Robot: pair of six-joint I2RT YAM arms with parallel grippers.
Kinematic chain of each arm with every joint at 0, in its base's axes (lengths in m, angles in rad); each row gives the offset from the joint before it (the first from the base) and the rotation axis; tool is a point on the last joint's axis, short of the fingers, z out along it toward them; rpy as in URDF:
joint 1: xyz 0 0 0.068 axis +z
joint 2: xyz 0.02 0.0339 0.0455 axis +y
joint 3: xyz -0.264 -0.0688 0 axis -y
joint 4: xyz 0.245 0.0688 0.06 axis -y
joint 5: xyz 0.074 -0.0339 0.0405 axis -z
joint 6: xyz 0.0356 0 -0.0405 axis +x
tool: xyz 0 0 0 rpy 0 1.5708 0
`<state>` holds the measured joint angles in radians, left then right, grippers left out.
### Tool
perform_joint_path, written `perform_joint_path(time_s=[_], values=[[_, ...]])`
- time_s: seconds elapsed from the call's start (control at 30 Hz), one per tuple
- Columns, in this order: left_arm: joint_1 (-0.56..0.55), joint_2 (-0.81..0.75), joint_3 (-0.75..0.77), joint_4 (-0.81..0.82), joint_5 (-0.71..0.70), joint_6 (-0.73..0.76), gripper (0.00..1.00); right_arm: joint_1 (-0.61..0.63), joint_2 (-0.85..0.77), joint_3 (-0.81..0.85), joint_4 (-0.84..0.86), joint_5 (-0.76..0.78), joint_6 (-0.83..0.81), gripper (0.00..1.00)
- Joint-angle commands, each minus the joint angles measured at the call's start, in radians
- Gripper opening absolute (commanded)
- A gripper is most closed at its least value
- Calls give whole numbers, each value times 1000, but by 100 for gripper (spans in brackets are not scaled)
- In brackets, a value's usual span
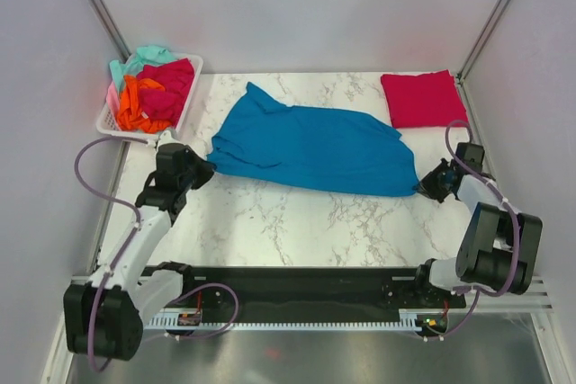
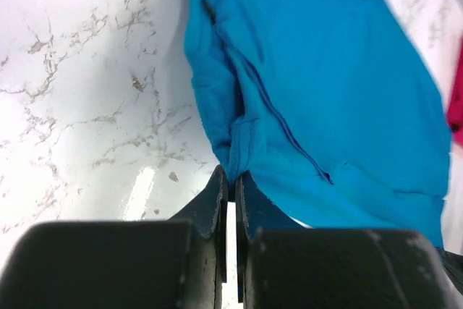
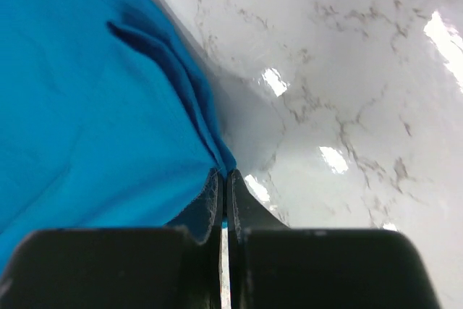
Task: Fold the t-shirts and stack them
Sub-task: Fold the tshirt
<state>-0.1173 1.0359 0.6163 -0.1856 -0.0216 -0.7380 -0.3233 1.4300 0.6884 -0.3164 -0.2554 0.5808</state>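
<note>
The left pincer [image 1: 209, 165] and right pincer [image 1: 423, 188] are pinching closed on opposite ends of the teal-blue t-shirt [image 1: 315, 146] lying mid-frame across the counter [image 1: 297, 222].

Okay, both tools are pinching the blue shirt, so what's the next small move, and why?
Probably draw the left tool and right tool slightly apart. Each pinches an opposite edge of the teal-blue t-shirt, which lies creased on the marble table, so tension should flatten it for folding.

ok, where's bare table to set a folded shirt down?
Widest bare marble: the whole strip on the near side of the teal shirt. Smaller gap behind it, between basket and folded red shirt. Both back corners are crowded.
</note>
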Motion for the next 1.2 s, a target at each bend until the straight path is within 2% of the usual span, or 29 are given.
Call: perform_joint_path(time_s=[0.0, 0.17, 0.3, 0.33, 0.37, 0.4, 0.47, 0.5, 0.57, 0.67, 0.77, 0.87, 1.17], values=[[5, -124, 28, -185, -49, 9, 2, -19, -111, 28, -91, 90, 13, 0], [5, -290, -24, -325, -2, -30, 4, -77, -186, -23, -159, 100, 13, 0], [5, -372, -105, -388, 58, -102, 19, -128, -221, -59, -187, 50, -2, 1], [5, -382, -116, -397, 66, -112, 22, -150, -224, -73, -193, 32, -9, 7], [4, -399, -125, -416, 84, -130, 34, -161, -227, -79, -197, 18, -10, 20], [-4, -407, -122, -419, 100, -130, 42, -174, -233, -90, -207, -10, -18, 53], [-4, -434, -81, -463, 117, -139, 61, -204, -250, -90, -225, -21, -25, 76], [-4, -444, -61, -475, 118, -132, 64, -215, -261, -89, -236, -24, -32, 85], [-4, -455, 18, -505, 78, -71, 71, -233, -296, -70, -262, -28, -39, 88], [-4, -406, 129, -505, 26, 27, 72, -235, -345, -21, -283, -50, -27, 90], [-4, -240, 221, -473, 31, 107, 70, -235, -374, 31, -276, -91, -29, 90], [-4, -32, 392, -408, 60, 166, 70, -221, -382, 75, -262, -114, -44, 91], [-15, 654, 787, -244, 229, 147, 59, -106, -336, 132, -213, -108, -48, 91]])
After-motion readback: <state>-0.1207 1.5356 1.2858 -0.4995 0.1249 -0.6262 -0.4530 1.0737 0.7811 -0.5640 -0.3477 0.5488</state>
